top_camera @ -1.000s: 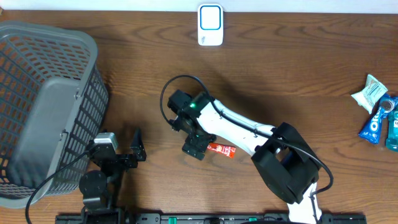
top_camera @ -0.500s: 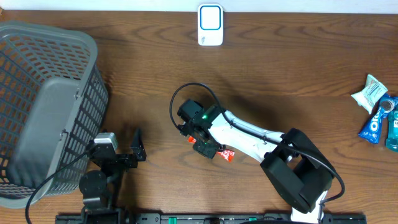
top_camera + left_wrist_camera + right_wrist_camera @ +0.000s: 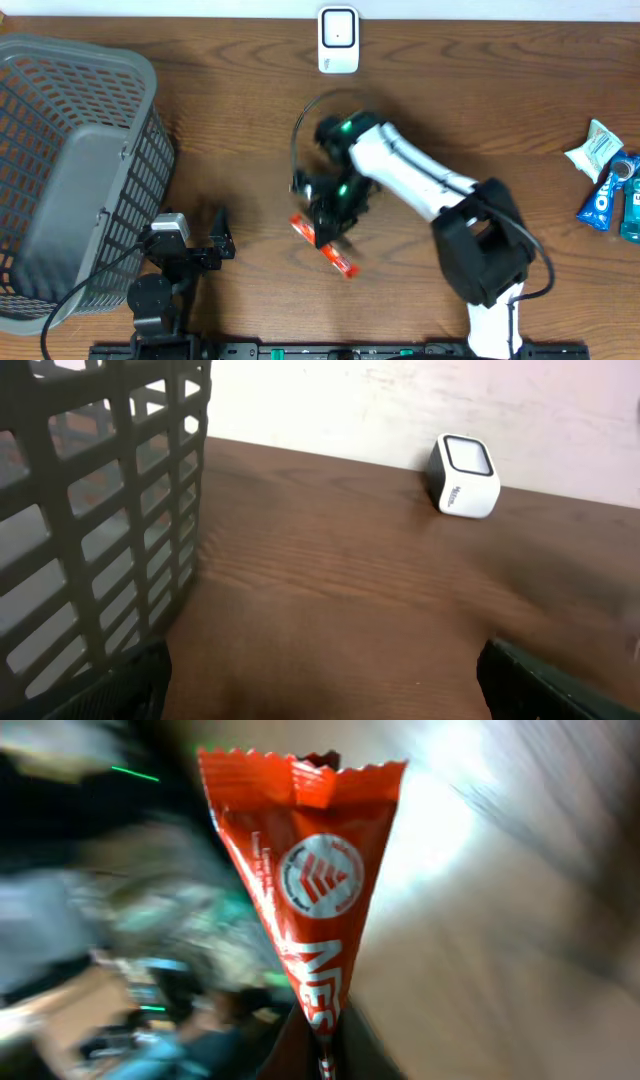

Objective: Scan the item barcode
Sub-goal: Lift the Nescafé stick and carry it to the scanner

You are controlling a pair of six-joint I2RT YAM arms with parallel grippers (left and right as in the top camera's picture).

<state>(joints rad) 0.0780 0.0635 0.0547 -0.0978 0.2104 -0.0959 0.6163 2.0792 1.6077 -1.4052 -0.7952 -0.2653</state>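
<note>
The red packet (image 3: 340, 263), lower centre of the overhead frame, is being gripped by the clenched right pincer (image 3: 326, 228). Presentation is apparently being undertaken, with barcode alignment toward the scanner (image 3: 338, 40), top centre, being required next.

The bench (image 3: 480, 110) is showing brown wood with a clear grain and a smooth, faintly shiny finish, while the basket (image 3: 150, 180) is looking like matt grey plastic moulded into a lattice. The scanner (image 3: 338, 40) is gleaming as glossy white plastic, the right arm (image 3: 410, 175) is wearing smooth white plastic shells over black parts, and the red wrapper (image 3: 318, 880) is shining as slick printed film with a crimped, zigzag-cut end.
</note>
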